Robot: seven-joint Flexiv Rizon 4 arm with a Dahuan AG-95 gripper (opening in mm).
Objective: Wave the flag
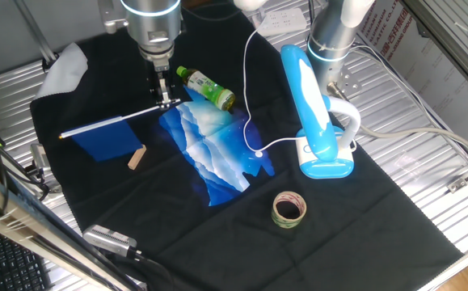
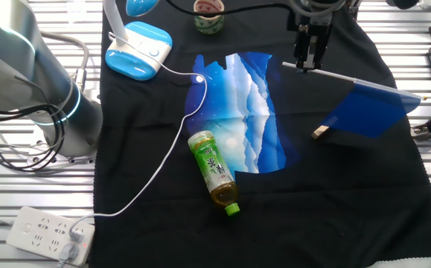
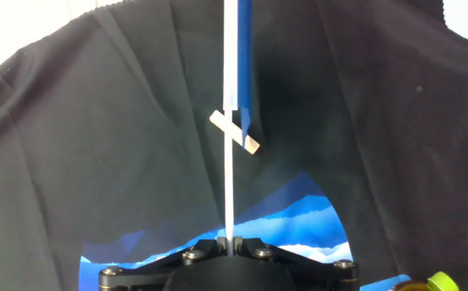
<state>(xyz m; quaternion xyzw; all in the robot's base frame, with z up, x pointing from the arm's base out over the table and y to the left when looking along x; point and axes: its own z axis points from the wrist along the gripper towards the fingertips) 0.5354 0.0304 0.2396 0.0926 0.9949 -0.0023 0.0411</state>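
Note:
The flag is a plain dark blue cloth (image 1: 104, 139) on a thin white stick (image 1: 108, 122). My gripper (image 1: 166, 102) is shut on the near end of the stick and holds the flag roughly level above the black cloth. In the other fixed view the gripper (image 2: 306, 65) grips the stick's left end and the blue cloth (image 2: 370, 113) hangs to the right. In the hand view the stick (image 3: 230, 186) runs straight up from my gripper (image 3: 234, 241), with the flag cloth (image 3: 244, 56) edge-on at the top.
A small tan wooden block (image 1: 137, 158) lies under the flag. A blue-and-white patterned cloth (image 1: 213, 149), a green bottle (image 1: 207, 88), a blue-and-white desk lamp (image 1: 314, 121) with its white cable, and a tape roll (image 1: 288, 208) lie on the black cloth (image 1: 347, 218).

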